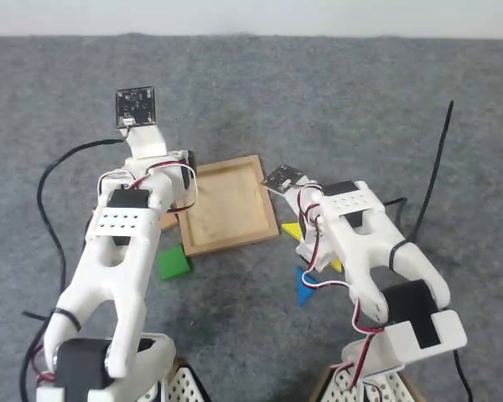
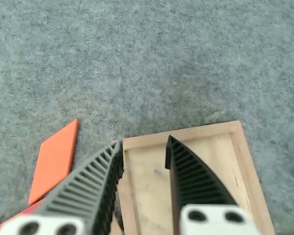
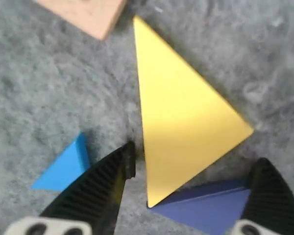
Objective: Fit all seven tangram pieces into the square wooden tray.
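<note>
1. High view: the tray point(image 1: 231, 206) lies on the grey mat point(image 1: 360, 100) between the two arms, and the part of its floor in view is bare wood, so I judge that no piece is seated yet. A green piece point(image 1: 173, 261) lies just off the tray's near edge, beside the left arm. A yellow triangle point(image 1: 292, 229) lies just beside the tray's corner on the right arm's side, with a light blue triangle point(image 1: 305, 286) farther from the tray. The left gripper point(image 1: 185, 186) hangs over the tray's left corner.

2. Left wrist view: the left gripper point(image 2: 144, 142) has its fingers spread and nothing between them but the tray's corner. One finger is outside the rim and the other over the tray's floor. That straddle looks meant to steady or shift the tray rather than lift a piece. An orange piece point(image 2: 54, 159) lies flat on the mat just outside that corner.

3. Right wrist view: the right gripper point(image 3: 196, 156) is spread wide over the yellow triangle point(image 3: 181, 117), pinching nothing. One finger sits between it and the light blue triangle point(image 3: 63, 169), the other beside a dark blue piece point(image 3: 206, 208) touching the yellow one's tip. Bracketing the narrow end suggests it is lined up for a pick, and the close neighbours may get nudged. A corner of the tray point(image 3: 88, 14) shows just beyond the yellow triangle.
</note>
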Controlling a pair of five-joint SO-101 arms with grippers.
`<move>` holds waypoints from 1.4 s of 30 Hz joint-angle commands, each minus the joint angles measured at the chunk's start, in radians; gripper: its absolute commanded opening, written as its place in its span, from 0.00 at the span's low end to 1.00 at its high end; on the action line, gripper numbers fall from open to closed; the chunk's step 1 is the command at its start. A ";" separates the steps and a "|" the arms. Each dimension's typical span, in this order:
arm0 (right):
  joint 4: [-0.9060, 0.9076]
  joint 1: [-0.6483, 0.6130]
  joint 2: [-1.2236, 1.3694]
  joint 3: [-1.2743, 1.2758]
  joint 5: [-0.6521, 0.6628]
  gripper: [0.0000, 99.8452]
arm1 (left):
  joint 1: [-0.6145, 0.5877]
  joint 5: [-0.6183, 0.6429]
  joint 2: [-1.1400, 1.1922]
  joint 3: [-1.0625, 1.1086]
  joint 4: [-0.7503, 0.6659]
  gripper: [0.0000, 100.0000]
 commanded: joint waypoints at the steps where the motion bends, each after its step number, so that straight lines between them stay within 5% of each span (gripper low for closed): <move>1: 0.038 0.007 -0.030 -0.083 0.078 0.38 | -0.006 -0.014 -0.008 -0.030 -0.002 0.14; 26: 0.067 -0.039 0.153 -0.239 0.137 0.38 | -0.006 -0.014 -0.006 -0.031 -0.002 0.14; 33: 0.068 -0.035 0.154 -0.239 0.137 0.25 | -0.006 -0.014 -0.006 -0.031 -0.002 0.14; 42: 0.070 -0.033 0.154 -0.239 0.132 0.28 | -0.006 -0.014 -0.006 -0.031 -0.002 0.14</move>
